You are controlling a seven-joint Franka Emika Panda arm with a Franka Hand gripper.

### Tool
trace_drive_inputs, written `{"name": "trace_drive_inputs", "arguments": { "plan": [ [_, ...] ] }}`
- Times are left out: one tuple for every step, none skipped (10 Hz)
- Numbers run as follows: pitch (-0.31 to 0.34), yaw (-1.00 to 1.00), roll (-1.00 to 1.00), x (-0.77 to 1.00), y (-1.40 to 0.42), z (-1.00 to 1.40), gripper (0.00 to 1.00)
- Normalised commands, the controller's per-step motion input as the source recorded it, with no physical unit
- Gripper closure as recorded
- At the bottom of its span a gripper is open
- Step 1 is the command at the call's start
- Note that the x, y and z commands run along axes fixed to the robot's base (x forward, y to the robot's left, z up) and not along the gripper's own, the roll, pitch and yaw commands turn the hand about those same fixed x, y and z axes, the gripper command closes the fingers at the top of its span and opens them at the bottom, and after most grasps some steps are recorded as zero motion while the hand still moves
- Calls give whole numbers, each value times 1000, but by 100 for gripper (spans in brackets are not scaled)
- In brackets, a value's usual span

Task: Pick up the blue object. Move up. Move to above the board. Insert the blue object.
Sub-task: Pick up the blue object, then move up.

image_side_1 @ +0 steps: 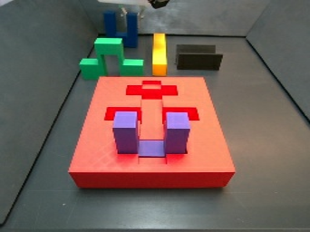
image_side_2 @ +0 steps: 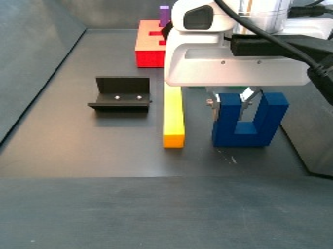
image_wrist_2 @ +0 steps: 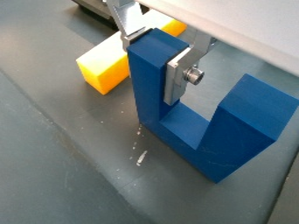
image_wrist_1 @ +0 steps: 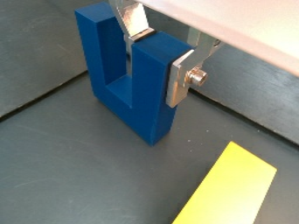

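Blue object [image_wrist_1: 138,83] stands on the dark floor at about 12 o'clock beyond the board [image_side_1: 151,145], prongs up. My gripper [image_wrist_1: 162,54] has its plates pinched on one prong. I judge the block rigid, light and smooth-sided, so a square hold there should serve.

Even, diffuse overhead light, all views fairly bright. Soft short shadows under the gripper [image_side_2: 244,95] and the blue object [image_side_2: 248,120]. Mild sheen on the floor [image_wrist_2: 70,149]. Wrist views slightly soft and low-res; side views sharper, no strong glare.
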Motion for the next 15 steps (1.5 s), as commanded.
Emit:
{"name": "trace_drive_inputs", "arguments": {
  "plan": [
    [0, 0, 0, 0, 0, 0, 100],
    [0, 0, 0, 0, 0, 0, 100],
    [0, 0, 0, 0, 0, 0, 100],
    [0, 0, 0, 0, 0, 0, 100],
    [0, 0, 0, 0, 0, 0, 100],
    [0, 0, 0, 0, 0, 0, 100],
    [0, 0, 0, 0, 0, 0, 100],
    [0, 0, 0, 0, 0, 0, 100],
    [0, 0, 0, 0, 0, 0, 100],
    [0, 0, 0, 0, 0, 0, 100],
    [0, 0, 0, 0, 0, 0, 100],
    [0, 0, 0, 0, 0, 833, 100],
    [22, -46, -9, -25, -49, 793, 100],
    [52, -51, 29, -58, -41, 528, 100],
    [43, -35, 61, -42, -20, 334, 100]
  ]
}}
